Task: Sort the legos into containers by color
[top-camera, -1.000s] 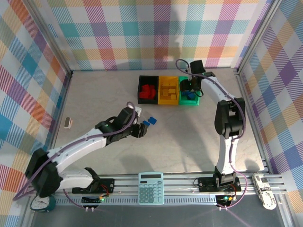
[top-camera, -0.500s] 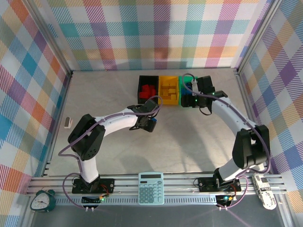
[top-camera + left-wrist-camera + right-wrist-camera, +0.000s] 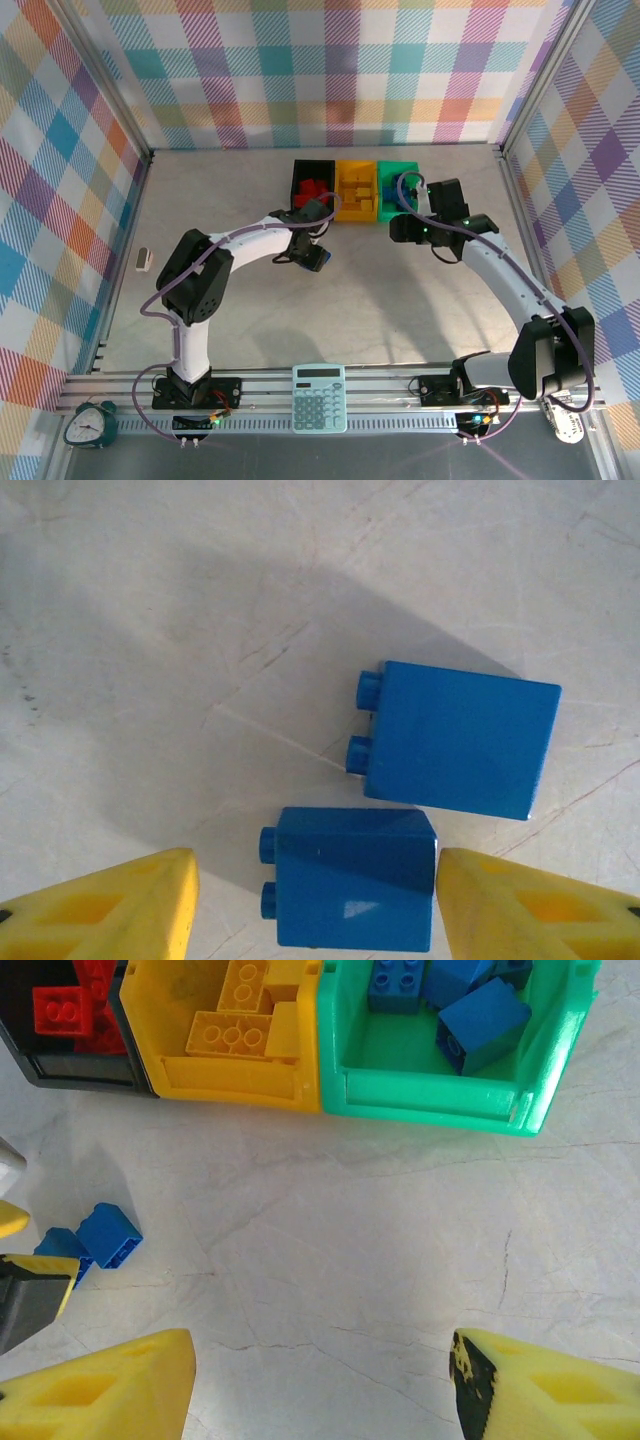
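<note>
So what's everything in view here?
Bins: 3, black bin, yellow bin, green bin, row at far side.
Red legos: several, in black bin.
Yellow legos: several, in yellow bin.
Blue legos: several in green bin, two loose bricks on table.
Calculator: 1, teal, near rail.
Alarm clock: 1, teal, near left corner.
Small pale block: 1, table's left.
White device: 1, near right corner.
Left gripper: yellow, open around one loose brick.
Right gripper: yellow, open, empty.

Two blue studded plastic bricks [image 3: 455, 740] lie sideways, just beside each other. The black plastic bin [image 3: 85, 1068], yellow bin [image 3: 230, 1090] and green bin [image 3: 430, 1110] adjoin, each part-filled.
</note>
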{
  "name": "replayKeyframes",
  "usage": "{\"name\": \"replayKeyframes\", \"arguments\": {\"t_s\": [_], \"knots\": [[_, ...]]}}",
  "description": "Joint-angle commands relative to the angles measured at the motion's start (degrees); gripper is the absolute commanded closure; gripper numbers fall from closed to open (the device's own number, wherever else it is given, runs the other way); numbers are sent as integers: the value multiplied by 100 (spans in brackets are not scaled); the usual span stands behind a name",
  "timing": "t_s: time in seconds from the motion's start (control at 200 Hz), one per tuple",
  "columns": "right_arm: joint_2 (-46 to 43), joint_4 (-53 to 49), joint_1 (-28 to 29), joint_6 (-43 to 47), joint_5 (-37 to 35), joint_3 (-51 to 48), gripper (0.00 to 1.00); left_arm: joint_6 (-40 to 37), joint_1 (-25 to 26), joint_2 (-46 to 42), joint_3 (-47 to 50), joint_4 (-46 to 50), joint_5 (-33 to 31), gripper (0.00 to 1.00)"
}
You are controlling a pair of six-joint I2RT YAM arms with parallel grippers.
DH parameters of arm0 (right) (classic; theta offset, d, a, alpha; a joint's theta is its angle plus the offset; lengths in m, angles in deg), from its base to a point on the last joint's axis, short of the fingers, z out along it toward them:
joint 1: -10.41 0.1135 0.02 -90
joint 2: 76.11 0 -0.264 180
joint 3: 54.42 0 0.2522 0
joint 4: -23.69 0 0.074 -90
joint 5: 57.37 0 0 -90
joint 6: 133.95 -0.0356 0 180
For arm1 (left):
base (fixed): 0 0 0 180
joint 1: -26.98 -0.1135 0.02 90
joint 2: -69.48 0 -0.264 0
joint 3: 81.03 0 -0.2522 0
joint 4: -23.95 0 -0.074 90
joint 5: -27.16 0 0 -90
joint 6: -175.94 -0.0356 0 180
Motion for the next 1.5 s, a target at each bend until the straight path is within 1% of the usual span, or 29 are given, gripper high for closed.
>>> {"name": "replayKeyframes", "arguments": {"t_s": [0.0, 0.26, 0.335, 0.53, 0.62, 0.695, 0.81, 0.915, 1.075, 1.19, 1.38, 1.495], "knots": [[-99, -122, -6, -64, -66, -32, 31, -169, -65, 153, -133, 339, 223, 37], [-125, -130, -6, -50, -114, -35, 31, -187, -71, 195, -126, 307, 387, 38], [-151, -138, -6, -46, -136, -33, 31, -200, -84, 261, -149, 324, 413, 42], [-196, -112, -6, -20, -198, -95, 31, -202, -78, 335, -209, 333, 481, 55], [-187, -61, -6, -37, -198, -150, 32, -198, -78, 279, -226, 363, 451, 58], [-220, -46, -6, -75, -181, -214, 32, -180, -77, 185, -265, 434, 364, 62], [-356, 1, -10, -167, -179, -364, 31, -152, -72, -34, -433, 705, 193, 65], [-454, -21, -15, -219, -215, -446, 32, -170, -71, -232, -650, 926, 102, 65], [-609, -47, -17, -402, -227, -532, 32, -236, -69, -359, -1144, 1166, 133, 68], [-902, 67, -19, -667, 26, -775, 33, -283, -52, -271, -1644, 1209, 279, 68], [-1284, -42, -15, -793, -11, -1054, 33, -370, 57, 360, -2957, 1432, 253, 74], [-1564, -179, -15, -819, -92, -1083, 33, -389, 119, 866, -3905, 1561, 378, 75]]}}
